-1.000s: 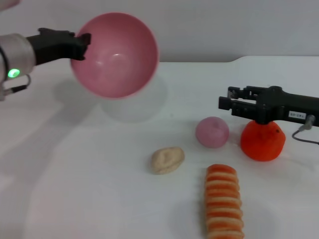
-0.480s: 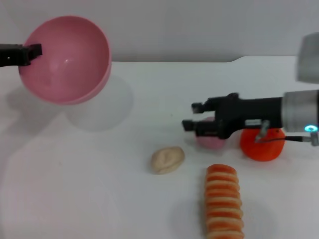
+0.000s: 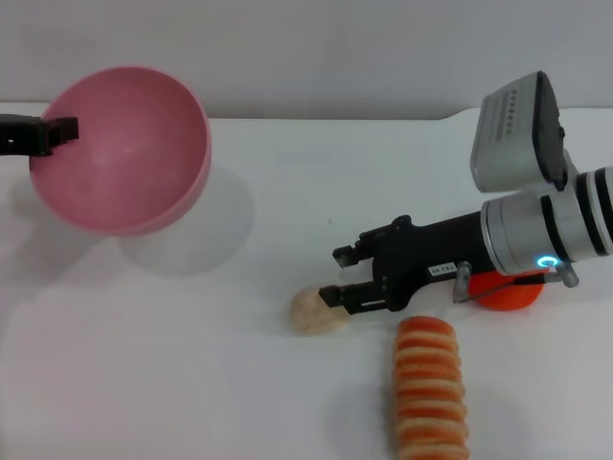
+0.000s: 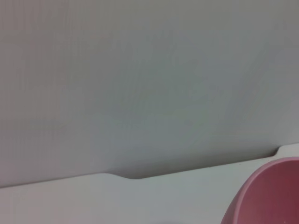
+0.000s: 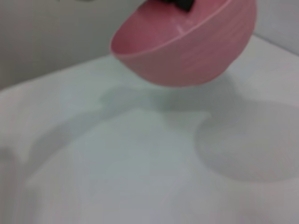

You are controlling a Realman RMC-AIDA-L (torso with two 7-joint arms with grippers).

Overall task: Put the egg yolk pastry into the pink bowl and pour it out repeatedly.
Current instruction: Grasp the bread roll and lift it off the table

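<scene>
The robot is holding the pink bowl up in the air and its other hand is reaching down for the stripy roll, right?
Not quite. The left gripper does hold the pink bowl up off the table, but in the head view the right gripper is reaching for the egg yolk pastry, the pale lumpy ball, with open fingers at it. The striped roll lies untouched beside it.

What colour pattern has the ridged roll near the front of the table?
The ridged roll has orange and cream stripes across it, shown best in the head view.
</scene>
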